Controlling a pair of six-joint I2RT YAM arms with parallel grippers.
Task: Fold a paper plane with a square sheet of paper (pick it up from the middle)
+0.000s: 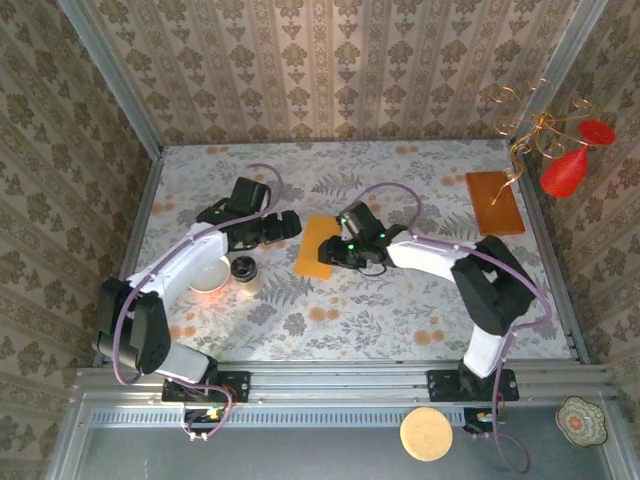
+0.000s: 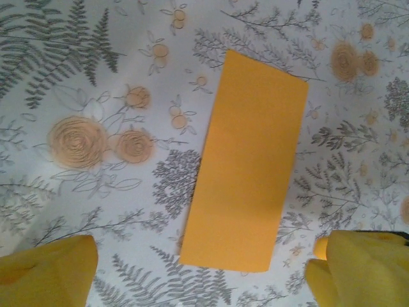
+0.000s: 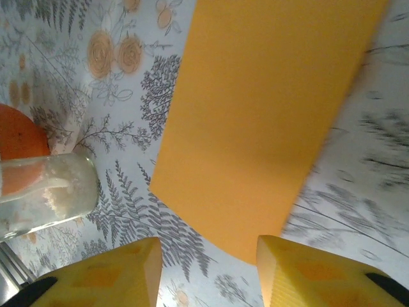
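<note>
The square sheet of paper (image 1: pixel 317 246) lies flat on the flowered table, bright orange-yellow, showing as a long narrow rectangle (image 2: pixel 246 163). My left gripper (image 1: pixel 290 225) hovers at its left, near its upper end. In the left wrist view the left gripper (image 2: pixel 201 256) is open wide, its yellow fingers (image 2: pixel 48 272) standing well outside the sheet's short edge. My right gripper (image 1: pixel 335 250) sits at the sheet's right side. It is open (image 3: pixel 208 256) with nothing between the fingers, and a corner of the sheet (image 3: pixel 262 121) lies close to its right finger (image 3: pixel 307 272). A paper plane is out of view.
A glass jar of white powder (image 1: pixel 245 272) and an orange-and-white bowl (image 1: pixel 208 275) stand just left of the sheet, under the left arm. A brown-orange board (image 1: pixel 494 202) lies at the back right, near red ornaments (image 1: pixel 565 170). Patterned walls close in the table.
</note>
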